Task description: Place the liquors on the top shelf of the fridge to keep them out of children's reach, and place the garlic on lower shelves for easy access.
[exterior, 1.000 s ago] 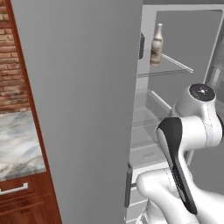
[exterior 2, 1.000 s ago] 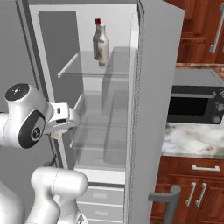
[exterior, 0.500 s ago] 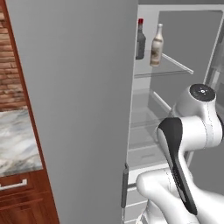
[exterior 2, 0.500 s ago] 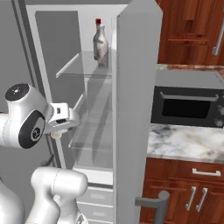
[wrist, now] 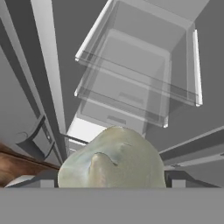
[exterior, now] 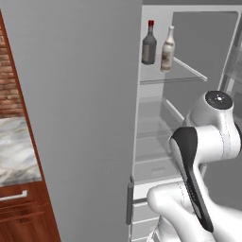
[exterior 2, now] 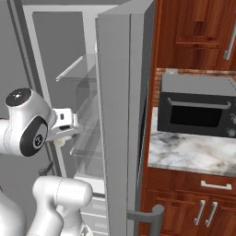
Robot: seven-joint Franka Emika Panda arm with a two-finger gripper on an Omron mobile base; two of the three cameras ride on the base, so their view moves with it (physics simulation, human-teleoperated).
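Grey door panels frame the open fridge (exterior: 71, 118), seen past the robot's white arm in a simulated kitchen. On the top shelf (exterior: 189, 75), a clear glass panel with a pale rim, the two liquors stand upright and just beside each other: the dark bottle (exterior: 149, 43) with a red cap to the left in the left base view, the cream bottle (exterior: 167, 50) with a tan label to its right.

The garlic (wrist: 113, 159), a lumpy off-white bulb, looms at the bottom of the hand view, pressed close to the camera and seated in the tool (wrist: 109, 183), whose jaws stand fairly wide about it. The bulb hides most of the finger tips, so the contact itself cannot be made out. In the right base view a small pale lump peeks out at the end of the white hand (exterior 2: 62, 126), in front of the fridge's interior.

Beyond the bulb, the hand view looks into the pale interior at the lower shelves (wrist: 135, 94), two clear glass panels stacked one over the other, with white drawers (wrist: 109, 118) behind them.

To the right of the fridge's open door (exterior 2: 124, 115), a dark microwave (exterior 2: 198, 110) sits on a marble tabletop (exterior 2: 193, 154) above wood cabinets (exterior 2: 193, 207).
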